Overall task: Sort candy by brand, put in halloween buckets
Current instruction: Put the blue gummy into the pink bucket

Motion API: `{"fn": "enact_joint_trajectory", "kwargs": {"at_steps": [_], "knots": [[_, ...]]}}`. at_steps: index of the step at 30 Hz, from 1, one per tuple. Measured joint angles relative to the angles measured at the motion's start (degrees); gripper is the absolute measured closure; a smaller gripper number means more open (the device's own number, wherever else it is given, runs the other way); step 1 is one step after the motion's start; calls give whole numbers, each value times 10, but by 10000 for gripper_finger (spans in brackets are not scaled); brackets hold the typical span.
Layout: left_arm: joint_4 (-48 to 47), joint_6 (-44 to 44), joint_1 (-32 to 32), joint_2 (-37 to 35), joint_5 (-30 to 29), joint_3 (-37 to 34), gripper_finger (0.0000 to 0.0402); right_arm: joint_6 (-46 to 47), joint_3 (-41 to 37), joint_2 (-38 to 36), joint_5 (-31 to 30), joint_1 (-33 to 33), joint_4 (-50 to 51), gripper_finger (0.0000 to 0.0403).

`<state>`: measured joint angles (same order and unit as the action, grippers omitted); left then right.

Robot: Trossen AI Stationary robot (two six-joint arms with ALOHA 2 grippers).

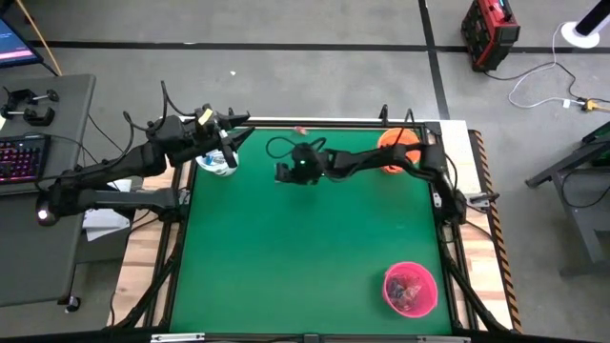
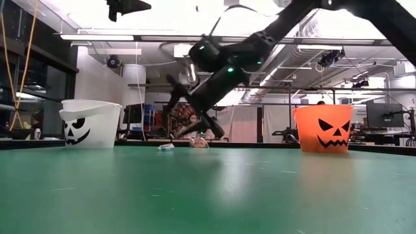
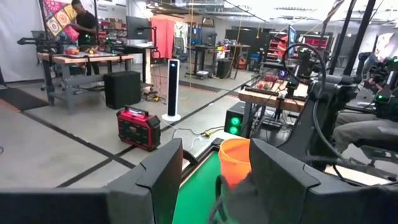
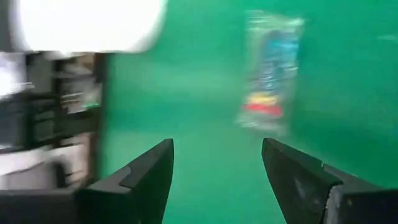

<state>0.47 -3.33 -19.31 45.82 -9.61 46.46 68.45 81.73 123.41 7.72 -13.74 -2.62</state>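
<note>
A clear candy wrapper (image 4: 270, 74) with blue, red and yellow print lies flat on the green table ahead of my right gripper (image 4: 216, 149), which is open and slants down over the table's far middle (image 1: 282, 173). One small pink item lies near the table's far edge. My left gripper (image 3: 216, 149) is open and level, above the white bucket (image 1: 217, 162) at the far left. The orange bucket (image 1: 398, 148) stands at the far right. The pink bucket (image 1: 410, 289), with candy inside, stands at the near right.
The green table top (image 1: 305, 257) is bare across its middle and near left. My right arm (image 1: 381, 160) reaches across in front of the orange bucket. Beyond the table are workshop benches, a red case (image 3: 138, 127) on the floor and a person (image 3: 84, 25) far off.
</note>
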Motion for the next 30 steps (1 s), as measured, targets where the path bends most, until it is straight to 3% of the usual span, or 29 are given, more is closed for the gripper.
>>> {"fn": "enact_joint_trajectory", "kwargs": {"at_steps": [6,22,26,30], "knots": [[-1,0,0,0,0,0,227,-39,98,30,-39,-5,174,164],[-21,30,0,0,0,0,227,-28,153,91,-59,-1,184,169],[-22,32,-1,0,0,0,227,-58,153,92,-78,3,199,212],[-22,44,-1,0,0,0,227,-91,153,92,-92,4,222,298]]}}
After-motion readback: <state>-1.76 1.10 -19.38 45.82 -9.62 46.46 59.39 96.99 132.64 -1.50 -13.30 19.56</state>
